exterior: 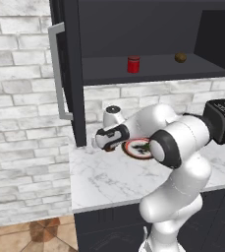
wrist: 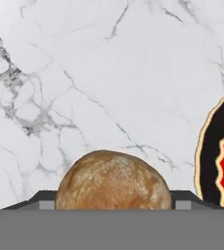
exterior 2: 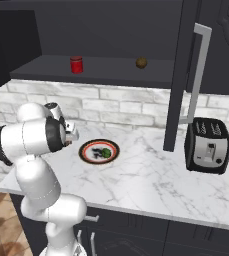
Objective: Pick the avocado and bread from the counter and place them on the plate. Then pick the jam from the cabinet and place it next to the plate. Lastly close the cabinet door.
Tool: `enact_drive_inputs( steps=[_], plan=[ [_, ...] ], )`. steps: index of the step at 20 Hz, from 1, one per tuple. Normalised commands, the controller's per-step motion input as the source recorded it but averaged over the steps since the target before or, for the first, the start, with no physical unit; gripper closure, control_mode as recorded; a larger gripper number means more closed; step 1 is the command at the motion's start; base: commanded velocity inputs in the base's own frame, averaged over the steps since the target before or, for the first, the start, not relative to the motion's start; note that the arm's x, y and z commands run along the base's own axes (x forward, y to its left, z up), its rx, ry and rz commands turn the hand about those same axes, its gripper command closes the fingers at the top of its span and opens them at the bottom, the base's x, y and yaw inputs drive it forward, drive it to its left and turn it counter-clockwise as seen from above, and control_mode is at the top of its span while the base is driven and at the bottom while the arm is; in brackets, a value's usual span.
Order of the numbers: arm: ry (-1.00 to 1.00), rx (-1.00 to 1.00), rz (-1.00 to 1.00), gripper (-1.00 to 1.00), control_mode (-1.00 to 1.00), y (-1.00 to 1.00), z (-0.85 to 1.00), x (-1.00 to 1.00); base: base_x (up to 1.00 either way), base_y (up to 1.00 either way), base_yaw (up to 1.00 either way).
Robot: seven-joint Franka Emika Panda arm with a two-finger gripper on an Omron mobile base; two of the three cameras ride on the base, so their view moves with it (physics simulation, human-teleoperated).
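While toaster [exterior 2: 207, 145] stands well right on counter [exterior: 99, 179], gripper [wrist: 113, 207] fingers flank bread [wrist: 113, 181] beside plate [wrist: 212, 161]; clamped or not, cannot tell. Avocado [exterior 2: 106, 152] on plate. Jam [exterior: 133, 64], brown ball [exterior: 181, 57] on open cabinet [exterior: 148, 29] shelf.

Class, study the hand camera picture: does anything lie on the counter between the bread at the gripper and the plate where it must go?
Nothing visible does. In the hand view the bread sits between the fingertips, and only bare marble counter separates it from the plate rim. The avocado already lies on the plate, leaving room beside it.
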Motion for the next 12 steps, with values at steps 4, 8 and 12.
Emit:
enact_drive_inputs(
  steps=[4, 8, 12],
  plan=[
    [-0.18, 0.00, 0.00, 1.00, -1.00, -0.45, 0.75, -0.47, 0.00, 0.00, 0.00],
    [-0.08, 0.00, 0.00, 1.00, -1.00, -0.55, 0.26, -0.42, 0.00, 0.00, 0.00],
    [-0.05, 0.00, 0.00, 1.00, -1.00, -0.66, 0.14, -0.37, 0.00, 0.00, 0.00]
  ],
)
